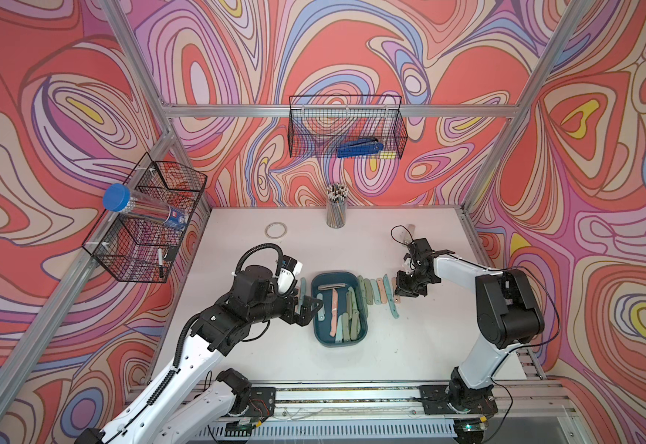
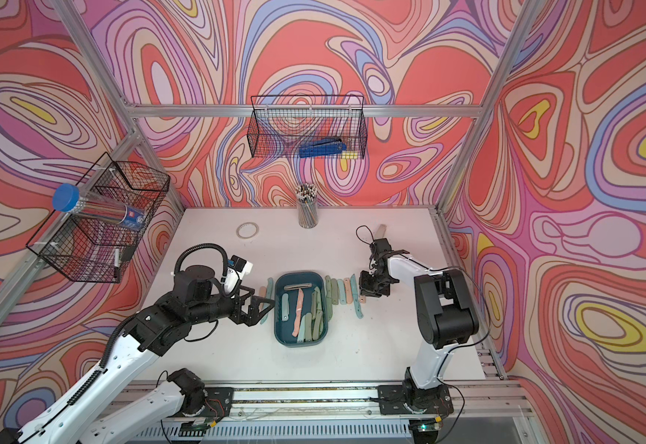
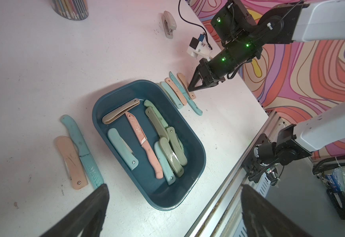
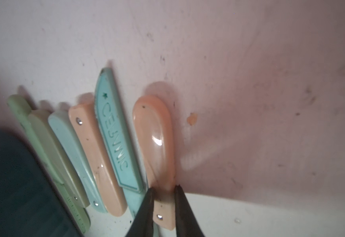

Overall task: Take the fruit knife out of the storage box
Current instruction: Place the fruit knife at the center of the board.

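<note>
Several fruit knives (image 1: 334,307) lie inside the storage box (image 1: 325,335) in both top views, mostly lengthwise along it. The box sits between my grippers: my left gripper (image 1: 308,307), spread wide and empty, points at its long wall from just beside it. My right gripper (image 1: 399,292) hangs beyond a row of knives (image 1: 369,290) laid on the table (image 1: 409,346), so I judge my left arm the nearer. From the left wrist, the box lies straight ahead between my open left fingers (image 3: 93,211). A pale blue knife (image 3: 122,148) lies clear of the rest with a pink knife (image 3: 147,149) beside it, but the green knives (image 3: 167,143) overlap too much to count. From the right wrist, my right fingers (image 4: 185,213) pinch the riveted end of a peach knife (image 4: 157,133), outermost in the row. It rests on the table, and only a dark corner of the box shows.
</note>
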Motion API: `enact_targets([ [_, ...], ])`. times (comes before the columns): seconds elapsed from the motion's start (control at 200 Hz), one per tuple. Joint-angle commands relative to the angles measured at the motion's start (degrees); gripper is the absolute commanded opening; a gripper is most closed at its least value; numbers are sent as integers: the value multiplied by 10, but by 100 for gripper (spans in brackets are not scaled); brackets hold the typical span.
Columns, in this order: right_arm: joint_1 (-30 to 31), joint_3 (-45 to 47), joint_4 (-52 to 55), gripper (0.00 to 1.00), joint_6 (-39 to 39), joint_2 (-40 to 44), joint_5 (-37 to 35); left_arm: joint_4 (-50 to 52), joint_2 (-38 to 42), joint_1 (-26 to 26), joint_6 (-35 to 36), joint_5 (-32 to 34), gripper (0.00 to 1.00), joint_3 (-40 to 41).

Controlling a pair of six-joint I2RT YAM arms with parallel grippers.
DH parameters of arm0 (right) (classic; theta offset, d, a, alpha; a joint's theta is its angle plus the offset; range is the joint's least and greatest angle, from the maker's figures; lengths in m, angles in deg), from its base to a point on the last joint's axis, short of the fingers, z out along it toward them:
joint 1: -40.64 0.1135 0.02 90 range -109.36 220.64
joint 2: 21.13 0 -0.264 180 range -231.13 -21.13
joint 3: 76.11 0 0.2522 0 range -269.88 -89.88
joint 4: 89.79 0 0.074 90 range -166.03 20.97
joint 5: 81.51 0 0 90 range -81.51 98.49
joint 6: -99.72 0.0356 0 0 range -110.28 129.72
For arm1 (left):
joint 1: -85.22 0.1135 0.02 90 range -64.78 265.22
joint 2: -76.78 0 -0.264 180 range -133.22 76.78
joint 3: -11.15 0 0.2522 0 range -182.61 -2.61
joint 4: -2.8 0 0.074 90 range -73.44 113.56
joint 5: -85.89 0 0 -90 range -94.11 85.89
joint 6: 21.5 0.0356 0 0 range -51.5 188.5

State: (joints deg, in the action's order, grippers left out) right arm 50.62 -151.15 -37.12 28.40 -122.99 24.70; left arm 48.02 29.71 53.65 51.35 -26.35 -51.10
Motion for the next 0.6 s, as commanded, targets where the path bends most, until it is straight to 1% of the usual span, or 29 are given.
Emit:
enact_targets([
  [0.0,1,-3,-9,20,-2,-20,1,-3,5,-2,5,8,100,-10],
  [0.31,1,-1,-12,20,1,-20,6,-4,4,-2,5,7,100,-9],
  [0.526,1,-5,-5,22,7,0,-2,-1,3,-2,3,17,100,-11],
  [0.546,1,-5,-4,23,8,18,-5,0,2,-2,3,16,100,-12],
  [0.596,2,-4,-3,25,11,32,-8,0,1,-2,1,18,100,-13],
])
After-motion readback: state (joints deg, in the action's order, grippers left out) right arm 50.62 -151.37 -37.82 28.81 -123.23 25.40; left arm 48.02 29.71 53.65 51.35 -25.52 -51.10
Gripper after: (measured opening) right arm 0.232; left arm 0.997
